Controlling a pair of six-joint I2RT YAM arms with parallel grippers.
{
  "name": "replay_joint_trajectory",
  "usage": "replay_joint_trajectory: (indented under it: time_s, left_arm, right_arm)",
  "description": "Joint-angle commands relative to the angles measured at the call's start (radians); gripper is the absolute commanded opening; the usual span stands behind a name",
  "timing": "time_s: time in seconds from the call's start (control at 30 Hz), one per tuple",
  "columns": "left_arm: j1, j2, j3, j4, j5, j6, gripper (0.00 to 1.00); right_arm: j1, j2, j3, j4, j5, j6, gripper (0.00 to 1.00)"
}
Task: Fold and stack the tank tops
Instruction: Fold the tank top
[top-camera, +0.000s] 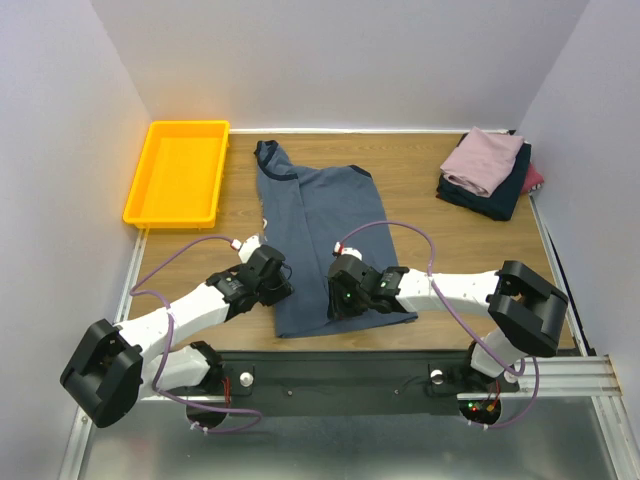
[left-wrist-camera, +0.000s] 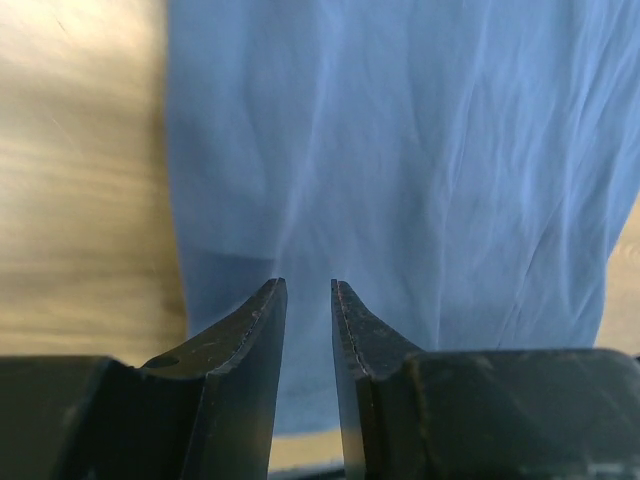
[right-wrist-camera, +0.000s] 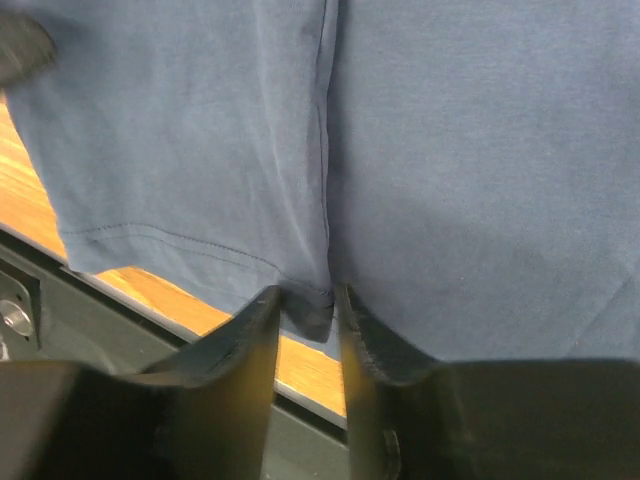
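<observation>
Top external view: the slate-blue tank top (top-camera: 320, 215) lies flat on the wooden worktop (top-camera: 470, 245), a little left of centre. Its long axis runs from about 12 o'clock to 6 o'clock. The dark-trimmed neck and straps point to the far side, and the hem points to the arm bases. No lettering shows on the upturned face.

At 2 o'clock, well apart from it, sits a folded stack. The mauve-pink top (top-camera: 483, 158) is uppermost, the navy top (top-camera: 495, 195) lies beneath it, and the maroon top (top-camera: 534, 178) peeks out at the right. The yellow tray (top-camera: 170, 220) stands at 10 o'clock.

The left hand (top-camera: 268, 272) sits at the garment's left edge near the hem. The right hand (top-camera: 347, 293) is over the hem itself. From this height neither hand's fingers can be made out.

The wrist views show them. In the left wrist view, the fingers are spread a little over smooth cloth just inside its edge, with nothing between them and bare wood at 9 o'clock. In the right wrist view, the fingers are drawn close on a fold of the hem at a stitched seam, closing around it. The worktop's near edge and a dark rail (right-wrist-camera: 60, 330) show below at 7 o'clock.
</observation>
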Motion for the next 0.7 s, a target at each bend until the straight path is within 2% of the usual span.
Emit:
replay_joint_trajectory:
  time_s: [0.0, 0.1, 0.13, 0.27, 0.47, 0.67]
  left_arm:
    - [-0.040, -0.012, 0.004, -0.074, 0.000, -0.053, 0.36]
    - [-0.055, -0.004, 0.021, -0.086, 0.003, -0.041, 0.33]
    - [-0.057, 0.004, 0.038, -0.101, 0.001, -0.036, 0.29]
    - [-0.057, 0.016, 0.099, -0.137, -0.008, -0.009, 0.15]
    - [-0.057, 0.050, 0.151, -0.126, 0.012, 0.019, 0.01]
    - [-0.057, 0.100, 0.138, -0.108, 0.063, 0.028, 0.00]
  right_arm:
    - [0.012, 0.004, -0.013, 0.049, -0.004, 0.014, 0.29]
    - [0.018, -0.008, -0.008, 0.049, -0.021, 0.011, 0.15]
    - [0.022, -0.014, -0.008, 0.048, -0.029, 0.008, 0.14]
    - [0.032, -0.049, -0.007, 0.048, -0.060, 0.011, 0.11]
    - [0.051, -0.065, -0.016, 0.046, -0.096, 0.026, 0.11]
    - [0.054, -0.050, -0.051, 0.044, -0.090, 0.035, 0.11]
